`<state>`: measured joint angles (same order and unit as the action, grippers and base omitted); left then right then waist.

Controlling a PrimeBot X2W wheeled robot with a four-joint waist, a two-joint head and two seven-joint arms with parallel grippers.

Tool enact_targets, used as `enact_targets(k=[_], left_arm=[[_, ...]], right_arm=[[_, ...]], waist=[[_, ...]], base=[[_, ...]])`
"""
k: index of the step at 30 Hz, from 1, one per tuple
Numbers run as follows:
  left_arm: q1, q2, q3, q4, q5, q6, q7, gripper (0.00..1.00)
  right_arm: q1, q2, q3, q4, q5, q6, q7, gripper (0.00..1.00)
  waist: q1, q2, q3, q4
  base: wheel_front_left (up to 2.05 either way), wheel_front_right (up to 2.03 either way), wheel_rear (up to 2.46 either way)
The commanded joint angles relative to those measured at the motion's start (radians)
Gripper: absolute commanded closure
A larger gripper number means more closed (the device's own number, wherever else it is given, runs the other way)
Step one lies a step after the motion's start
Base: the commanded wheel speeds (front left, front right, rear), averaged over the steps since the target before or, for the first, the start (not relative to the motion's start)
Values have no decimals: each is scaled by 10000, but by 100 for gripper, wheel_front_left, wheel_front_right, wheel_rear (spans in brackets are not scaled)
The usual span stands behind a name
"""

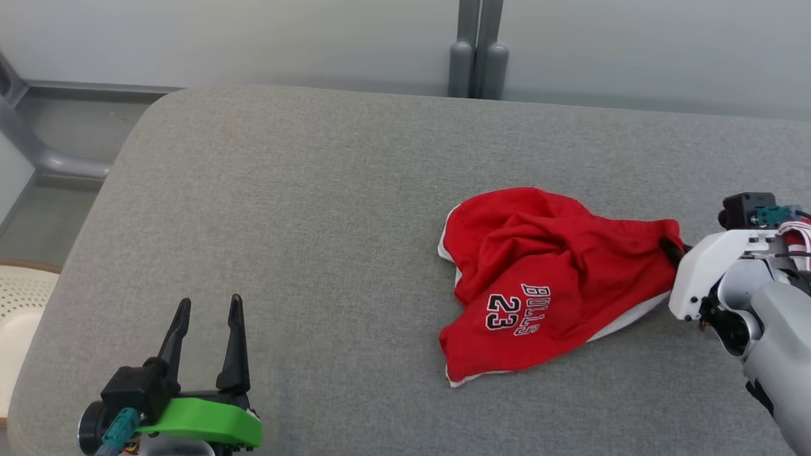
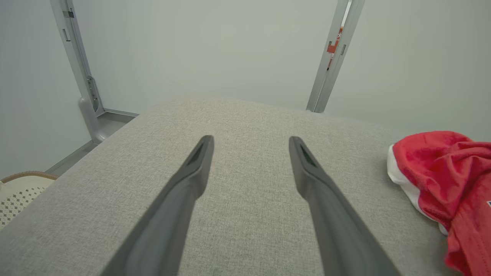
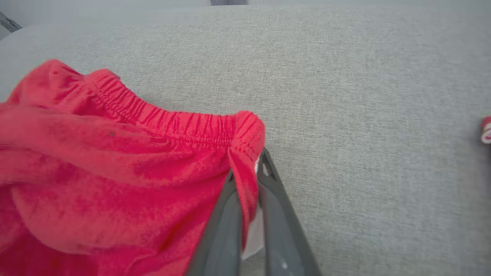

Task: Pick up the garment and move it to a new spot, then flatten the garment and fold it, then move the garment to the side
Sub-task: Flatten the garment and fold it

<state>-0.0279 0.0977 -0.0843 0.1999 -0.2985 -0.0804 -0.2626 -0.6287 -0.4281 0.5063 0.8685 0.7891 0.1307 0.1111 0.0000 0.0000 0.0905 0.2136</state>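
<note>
Left jaws sit nearest, at 7 o'clock in the head view, fingers (image 1: pixel 236 342) spread wide with nothing between them, pointing to 12 over bare grey surface (image 1: pixel 304 190). The shorts (image 1: pixel 545 278) are well apart from them, out toward 2 o'clock; the left wrist view catches the heap at its 3 to 4 o'clock edge. Right jaws are the ones on the job: they come in from 3 o'clock and are clamped on the shorts at the end of the elastic waistband (image 3: pixel 172 122), red cloth pinched between the two dark fingers (image 3: pixel 226 230). The shorts are a crumpled red heap right of centre on the surface, long axis roughly 8 to 2 o'clock, waistband running off from the pinch toward 9 to 10 o'clock, printed side up. My read: lift and carry is the right arm's move, and one-corner hold means the rest will hang and drag. Open surface lies from 9 to 11 o'clock, nothing standing in the path. A pale perforated seat (image 1: pixel 19 304) sits off the surface's edge at 9 o'clock. Far side: grey post (image 1: pixel 478 57) at 12 o'clock, against the wall.
</note>
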Motion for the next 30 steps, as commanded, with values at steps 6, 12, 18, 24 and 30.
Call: enact_targets(k=[6,12,18,24,30], left_arm=[[187,-73,125,-51,90,-81,-26,0],[123,-62,194,-72,181,-110,-26,0],[109,-43,284,-8,248,-144,-26,0],[268,15,440,-104,293,-87,-26,0],[417,47,581,-319,290,-5,-26,0]], right_arm=[[579,325,-1144,1033,-83,2,-1044,100],[955,1018,-1693,1352,-359,2,-1657,0],[1124,1235,-1936,877,-687,2,-2039,0],[1422,1161,-2240,-496,-1180,2,-2890,0],[2490,1332,-2647,-2614,-1802,2,-3501,0]], waist=[[0,0,-166,-974],[0,0,-154,-1540],[0,0,-329,-1882],[0,0,-597,-2074],[0,0,-843,-2146]], base=[[0,0,0],[0,0,0],[0,0,0],[0,0,0],[0,0,0]])
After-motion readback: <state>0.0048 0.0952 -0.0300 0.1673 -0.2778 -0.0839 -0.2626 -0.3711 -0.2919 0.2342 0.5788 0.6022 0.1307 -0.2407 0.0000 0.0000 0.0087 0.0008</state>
